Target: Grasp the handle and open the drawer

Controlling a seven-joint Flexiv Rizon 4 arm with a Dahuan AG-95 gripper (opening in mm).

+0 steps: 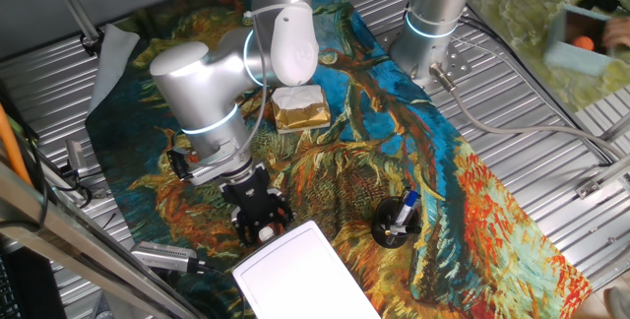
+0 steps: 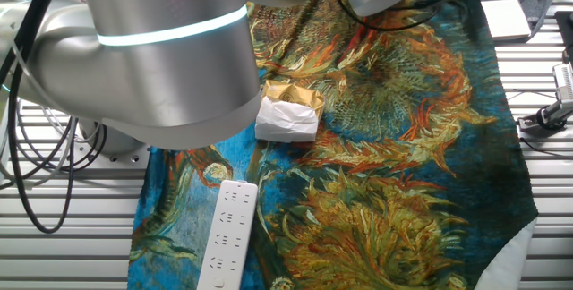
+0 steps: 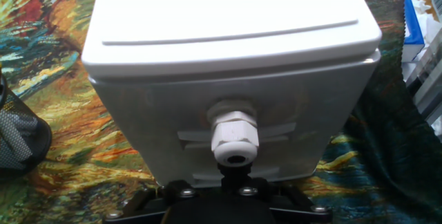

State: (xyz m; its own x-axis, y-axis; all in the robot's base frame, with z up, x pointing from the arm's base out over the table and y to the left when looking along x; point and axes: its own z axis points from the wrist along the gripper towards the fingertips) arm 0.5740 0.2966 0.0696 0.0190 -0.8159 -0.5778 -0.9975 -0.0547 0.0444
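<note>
The drawer [image 3: 235,113] is the flat white front of a plain white box, sitting flush under the box lid [image 3: 228,16]. The handle [image 3: 235,137], a small round white knob, sticks out at the centre of that front. In the hand view my gripper [image 3: 235,177] is right below and in front of the knob, with only its black body and a dark centre piece showing, so the fingertips are hidden. In one fixed view the gripper [image 1: 262,223] is at the box's near face [image 1: 295,270], with the white knob [image 1: 264,230] among its black parts.
A black mesh pen holder [image 1: 396,223] stands right of the box and shows at the left edge of the hand view [image 3: 17,137]. A gold-and-white block [image 1: 299,107] lies behind the arm. A long white bar [image 2: 226,234] lies on the patterned cloth [image 2: 403,147].
</note>
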